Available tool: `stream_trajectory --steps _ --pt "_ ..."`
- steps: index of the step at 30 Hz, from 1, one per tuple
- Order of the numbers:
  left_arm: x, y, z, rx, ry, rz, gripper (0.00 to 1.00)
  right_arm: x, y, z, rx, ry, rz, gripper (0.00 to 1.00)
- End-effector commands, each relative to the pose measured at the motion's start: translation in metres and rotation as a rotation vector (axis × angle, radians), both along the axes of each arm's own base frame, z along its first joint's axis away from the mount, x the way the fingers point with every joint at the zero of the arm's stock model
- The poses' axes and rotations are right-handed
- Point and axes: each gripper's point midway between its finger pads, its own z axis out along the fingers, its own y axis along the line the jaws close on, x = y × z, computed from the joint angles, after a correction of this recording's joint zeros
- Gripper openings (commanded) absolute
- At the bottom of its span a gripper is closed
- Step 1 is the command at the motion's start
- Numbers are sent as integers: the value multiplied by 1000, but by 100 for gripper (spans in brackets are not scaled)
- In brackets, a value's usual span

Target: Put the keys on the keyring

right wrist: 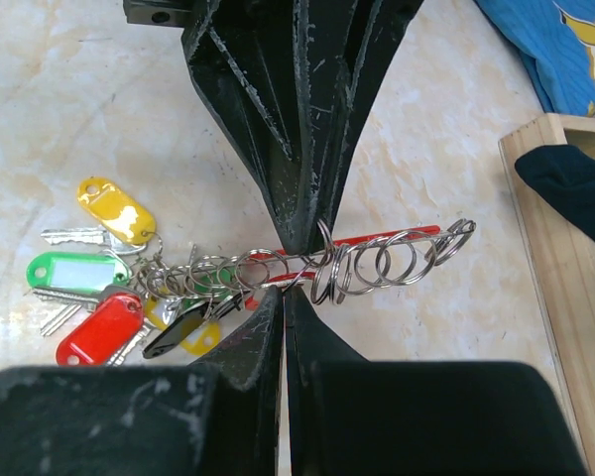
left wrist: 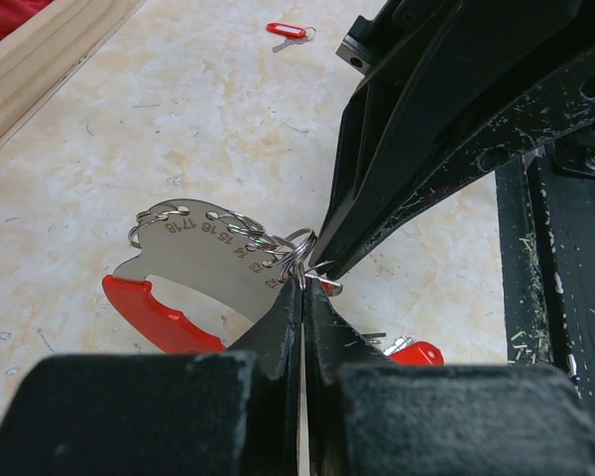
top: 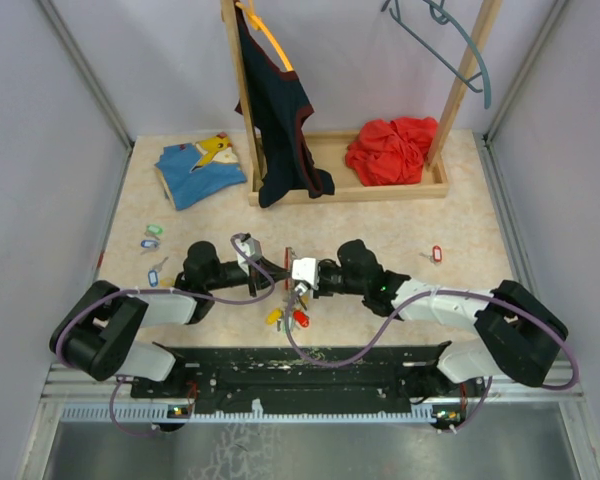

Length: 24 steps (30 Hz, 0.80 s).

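- The left arm and the right arm reach in from the near corners of the beige marbled desk. They meet tip to tip near the middle of its near edge.
- Between them is a silver metal plate stamped with numbers, with a red plastic handle and steel split rings along its edge. This ring plate is tilted above the desk.
- The left jaws are pressed together, fingertips at the rings near the middle of the ring plate.
- The right jaws are also pressed together, fingertips touching the row of rings from below. Whether they clamp any wire cannot be told.
- A bunch of small silver keys with yellow, green, red and black plastic tags lies on the desk by the plate's handle end, linked to its rings.
- Three loose keys lie near the left edge: one with a green tag and two with blue tags.
- A loose red-tagged key lies towards the right edge.
- Along the far edge stands a wooden rack with a dark garment on an orange hanger and a red cloth. A blue and yellow cloth lies near the far left corner.
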Motion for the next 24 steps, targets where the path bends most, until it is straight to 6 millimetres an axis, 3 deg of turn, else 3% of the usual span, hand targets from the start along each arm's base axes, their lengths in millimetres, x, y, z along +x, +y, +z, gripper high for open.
stream_trajectory --steps 1,24 --pt "-2 -2 13 -39 -57 -27 0 7 10 24 93 -36 -36 0" --pt "-3 -3 15 -46 -55 -29 0 11 19 33 146 10 -54 6"
